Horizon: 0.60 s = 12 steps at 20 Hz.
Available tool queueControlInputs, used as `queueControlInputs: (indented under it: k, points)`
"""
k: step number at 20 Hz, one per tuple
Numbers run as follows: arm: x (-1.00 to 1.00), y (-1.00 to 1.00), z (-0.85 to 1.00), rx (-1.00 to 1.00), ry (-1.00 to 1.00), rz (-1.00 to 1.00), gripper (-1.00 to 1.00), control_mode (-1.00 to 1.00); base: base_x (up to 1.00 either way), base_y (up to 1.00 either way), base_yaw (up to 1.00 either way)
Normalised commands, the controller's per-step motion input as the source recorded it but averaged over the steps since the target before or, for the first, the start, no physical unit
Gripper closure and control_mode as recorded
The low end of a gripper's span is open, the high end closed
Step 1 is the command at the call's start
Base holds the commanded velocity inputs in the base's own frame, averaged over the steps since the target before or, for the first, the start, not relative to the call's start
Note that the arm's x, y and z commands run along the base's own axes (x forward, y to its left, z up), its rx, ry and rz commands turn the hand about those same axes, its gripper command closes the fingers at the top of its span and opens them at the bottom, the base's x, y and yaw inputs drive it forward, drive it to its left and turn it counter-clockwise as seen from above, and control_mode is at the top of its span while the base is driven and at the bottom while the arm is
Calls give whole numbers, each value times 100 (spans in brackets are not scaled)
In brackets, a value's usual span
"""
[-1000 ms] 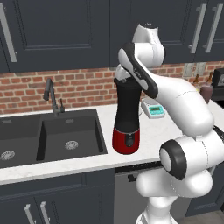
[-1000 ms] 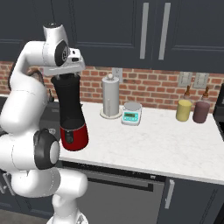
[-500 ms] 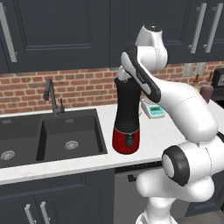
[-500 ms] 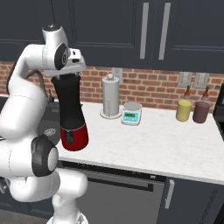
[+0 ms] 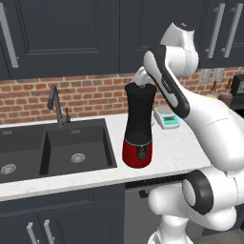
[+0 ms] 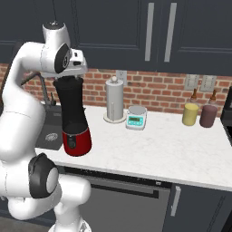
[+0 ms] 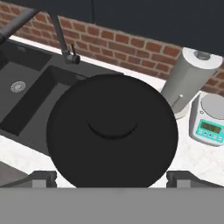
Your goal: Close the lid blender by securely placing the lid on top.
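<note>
Hand (image 7: 112, 177) opened wider (lid (image 7: 112, 131) sits on blender (image 5: 138, 126)).

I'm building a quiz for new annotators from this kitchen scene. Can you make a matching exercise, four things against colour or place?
Things:
1. blender
2. kitchen scale
3. paper towel roll
4. faucet

Descriptions:
A. behind the sink
B. white and teal, right of the roll
C. red base, black jar
D. upright by the brick wall

Pairs: 1-C, 2-B, 3-D, 4-A

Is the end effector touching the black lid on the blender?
Apart. In the hand view the end effector fingertips stand wide of the lid.
</note>
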Motion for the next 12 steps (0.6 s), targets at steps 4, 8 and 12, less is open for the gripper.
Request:
queueControlInputs:
  k: [4, 8, 12]
  points:
    - [-49, -12, 17, 11, 0, 0, -100, -100, 0, 0, 0]
    - [-64, -41, 1, 15, -3, 0, -100, -100, 0, 0, 0]
    - [-67, -60, 0, 14, -2, 0, -100, -100, 0, 0, 0]
